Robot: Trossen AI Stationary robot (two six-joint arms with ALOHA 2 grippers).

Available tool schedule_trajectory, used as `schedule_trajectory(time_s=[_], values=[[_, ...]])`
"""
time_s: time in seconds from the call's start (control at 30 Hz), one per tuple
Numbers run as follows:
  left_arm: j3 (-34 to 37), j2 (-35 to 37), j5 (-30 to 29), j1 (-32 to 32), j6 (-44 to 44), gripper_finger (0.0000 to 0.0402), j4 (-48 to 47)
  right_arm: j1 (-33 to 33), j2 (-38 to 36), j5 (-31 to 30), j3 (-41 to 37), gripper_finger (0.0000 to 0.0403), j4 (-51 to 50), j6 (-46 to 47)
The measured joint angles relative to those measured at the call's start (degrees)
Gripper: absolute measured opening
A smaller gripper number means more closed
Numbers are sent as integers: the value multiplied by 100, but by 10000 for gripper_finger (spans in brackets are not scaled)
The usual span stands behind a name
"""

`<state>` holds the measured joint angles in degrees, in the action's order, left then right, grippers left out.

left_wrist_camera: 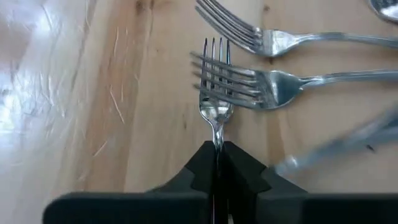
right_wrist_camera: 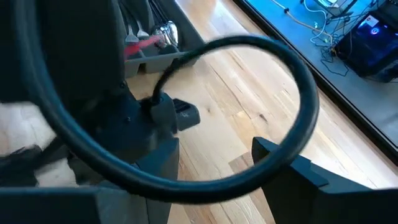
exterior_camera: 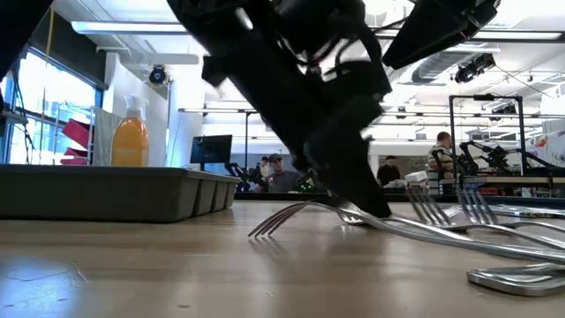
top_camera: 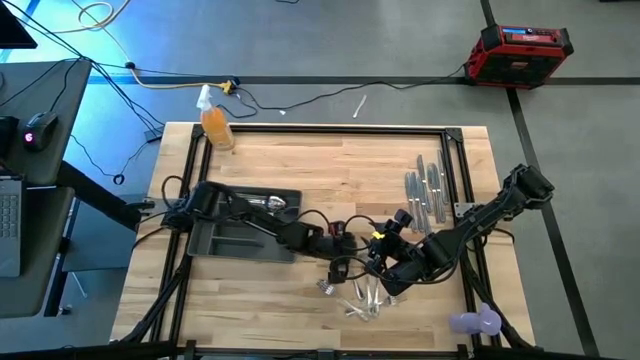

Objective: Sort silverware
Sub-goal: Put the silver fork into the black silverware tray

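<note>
L gripper (left_wrist_camera: 217, 163) clamps fork (left_wrist_camera: 215, 112) by its neck; tines overlap another fork (left_wrist_camera: 273, 87) ahead, so lift straight up. R gripper (right_wrist_camera: 214, 165) apart, alongside.

Robotics lab: other robot rigs (exterior_camera: 481, 155), seated people (exterior_camera: 275, 172), monitors (exterior_camera: 210, 148), floor cables (top_camera: 300, 100) beyond table.

We look straight down on the whole table (top_camera: 300, 170) from above, level across it from its surface, and closely from each wrist; all but the right wrist view share the forks (left_wrist_camera: 249, 81).
</note>
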<state>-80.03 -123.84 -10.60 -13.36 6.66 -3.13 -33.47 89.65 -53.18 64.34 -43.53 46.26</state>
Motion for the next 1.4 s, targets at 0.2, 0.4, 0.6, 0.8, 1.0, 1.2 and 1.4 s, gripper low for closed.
schedule_trajectory(time_s=[0.2, 0.4, 0.6, 0.8, 1.0, 1.2, 1.4], values=[[-17, 902, -425, -103, -246, 2, -1159, -37, 0, -146, 0, 192, -22, 13], [-15, 1551, -1156, -1, -246, 1, -2535, -37, 0, -145, 0, 192, -35, 29], [-14, 2226, -1532, -99, 202, 0, -4323, -37, 0, -128, 0, 192, -40, 39], [929, 3232, -1321, -308, 905, 0, -5557, -37, 0, -126, 0, 192, -42, 28], [2592, 4514, -1090, -278, 1069, 0, -5344, -39, 0, -124, 0, 192, -36, 32], [3845, 5488, -1090, 55, 1036, 0, -4933, 7, 0, -123, 0, 192, -13, 28], [3803, 5551, -804, 533, 556, 5, -4657, 13, 0, -79, -2, 192, 46, 24]])
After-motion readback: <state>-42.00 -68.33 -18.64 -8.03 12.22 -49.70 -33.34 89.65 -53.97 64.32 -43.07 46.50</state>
